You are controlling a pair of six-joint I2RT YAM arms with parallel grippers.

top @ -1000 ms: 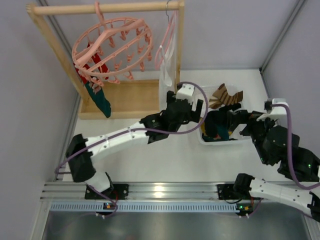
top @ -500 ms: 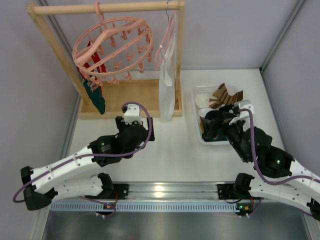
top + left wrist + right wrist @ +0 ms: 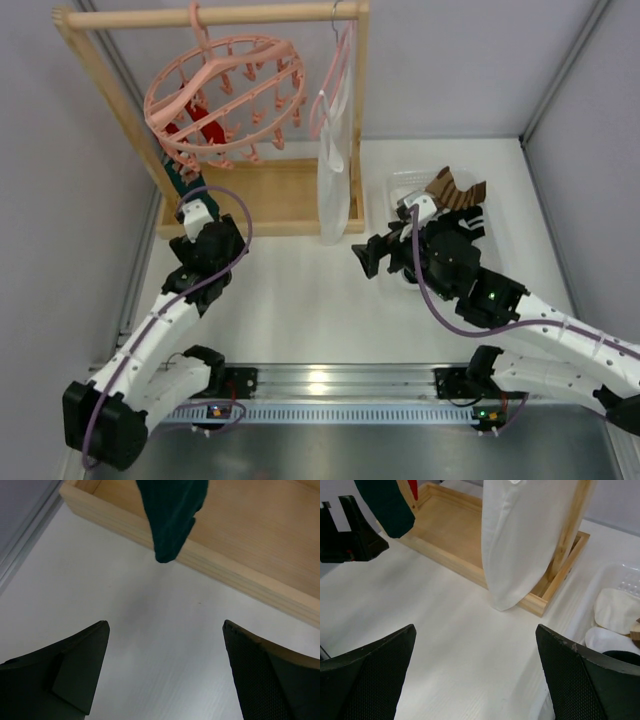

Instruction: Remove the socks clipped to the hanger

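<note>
Left gripper [image 3: 165, 626] has swung below the hanger [image 3: 222, 62], jaws wide, empty; teal sock [image 3: 172, 515] hangs vertically just ahead, above it.

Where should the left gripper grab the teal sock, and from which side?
Probably pinch the teal sock at its free lower tip, left gripper rising from below: it hangs straight down from the hanger, tip dangling above the wooden base.

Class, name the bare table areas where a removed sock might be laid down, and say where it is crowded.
Bare tabletop lies in front of the wooden tray base, left of the clear bin. Crowded: that bin, filled with socks.
</note>
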